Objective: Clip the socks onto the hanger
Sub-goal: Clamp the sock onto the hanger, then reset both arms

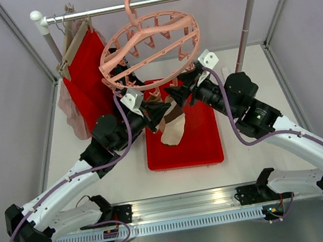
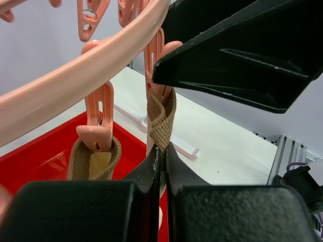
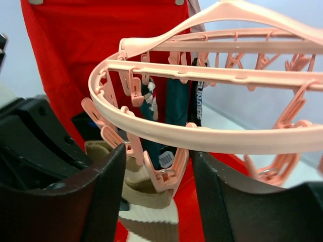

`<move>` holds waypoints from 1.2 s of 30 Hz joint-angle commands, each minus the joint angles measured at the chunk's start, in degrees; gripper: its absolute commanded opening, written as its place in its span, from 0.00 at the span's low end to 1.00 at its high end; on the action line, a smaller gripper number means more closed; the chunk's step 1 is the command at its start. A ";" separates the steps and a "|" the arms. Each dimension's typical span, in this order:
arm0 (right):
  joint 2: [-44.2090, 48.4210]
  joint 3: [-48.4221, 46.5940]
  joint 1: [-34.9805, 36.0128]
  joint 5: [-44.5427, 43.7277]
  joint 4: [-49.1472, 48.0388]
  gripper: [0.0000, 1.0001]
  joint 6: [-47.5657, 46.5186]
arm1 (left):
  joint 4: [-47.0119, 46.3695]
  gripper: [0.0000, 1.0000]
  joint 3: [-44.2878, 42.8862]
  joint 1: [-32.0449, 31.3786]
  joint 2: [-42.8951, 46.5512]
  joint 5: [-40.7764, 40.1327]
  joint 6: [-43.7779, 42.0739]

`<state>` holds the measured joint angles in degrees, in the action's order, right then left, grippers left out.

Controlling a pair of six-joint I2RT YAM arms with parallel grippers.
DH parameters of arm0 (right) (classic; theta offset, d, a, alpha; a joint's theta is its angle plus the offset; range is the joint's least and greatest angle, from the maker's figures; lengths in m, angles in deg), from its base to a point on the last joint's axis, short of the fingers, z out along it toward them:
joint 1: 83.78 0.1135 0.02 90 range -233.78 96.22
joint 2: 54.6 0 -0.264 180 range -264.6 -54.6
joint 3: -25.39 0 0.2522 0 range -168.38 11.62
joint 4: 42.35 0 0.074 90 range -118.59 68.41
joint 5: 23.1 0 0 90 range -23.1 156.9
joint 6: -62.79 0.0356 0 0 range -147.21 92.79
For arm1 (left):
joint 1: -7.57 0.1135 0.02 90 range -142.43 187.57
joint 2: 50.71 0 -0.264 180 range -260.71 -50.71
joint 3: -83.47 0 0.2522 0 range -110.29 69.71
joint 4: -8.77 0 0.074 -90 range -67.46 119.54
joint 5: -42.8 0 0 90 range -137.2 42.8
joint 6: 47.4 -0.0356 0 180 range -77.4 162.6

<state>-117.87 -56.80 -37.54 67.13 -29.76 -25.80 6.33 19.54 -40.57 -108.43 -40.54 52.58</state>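
The pale-pink ring hanger (image 1: 149, 42) hangs from the rail. A beige sock (image 1: 172, 129) with brown stripes hangs under its near rim, over the red tray. My left gripper (image 1: 158, 110) is shut on the sock's tan cuff (image 2: 161, 117) just below a peg (image 2: 155, 60). A second peg (image 2: 98, 123) grips the cuff's other side. My right gripper (image 1: 176, 96) is open, its fingers (image 3: 96, 191) straddling a peg (image 3: 169, 174) that bites the cuff (image 3: 146, 194). Teal socks (image 3: 174, 103) and a black sock (image 3: 196, 101) hang from the far pegs.
A red tray (image 1: 202, 145) lies below the hanger. A red cloth (image 1: 86, 77) and a pink garment hang on wooden hangers at the rail's left. The rail's right post (image 1: 245, 28) stands at the back right.
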 commanded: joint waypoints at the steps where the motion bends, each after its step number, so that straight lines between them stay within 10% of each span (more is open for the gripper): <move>1: 2.18 -1.36 0.08 -1.29 -0.33 0.63 3.15 | -0.49 0.03 -2.12 -0.20 -0.64 1.17 -0.05; 9: 6.39 1.18 0.17 -5.41 4.33 0.73 8.43 | 1.79 0.34 -3.00 -0.20 -0.30 4.24 1.27; 11: 8.59 2.50 0.08 -7.43 5.73 0.98 9.13 | 3.54 0.42 -3.44 -0.20 0.14 5.47 1.45; 21: 17.90 9.97 0.08 -20.86 16.10 0.98 17.57 | 14.09 0.73 -2.21 -0.20 8.30 11.62 1.54; 25: 20.89 15.41 0.08 -24.13 17.43 0.98 20.47 | 18.05 0.99 -0.19 -0.20 12.97 13.56 1.97; 36: 23.45 22.72 0.08 -24.75 15.67 0.98 23.64 | 24.99 1.00 6.66 -0.20 25.45 5.74 3.38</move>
<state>-95.46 -35.16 -37.54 43.81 -12.71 -3.94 28.93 25.24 -40.57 -85.04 -31.76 54.22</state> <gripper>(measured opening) 0.979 0.994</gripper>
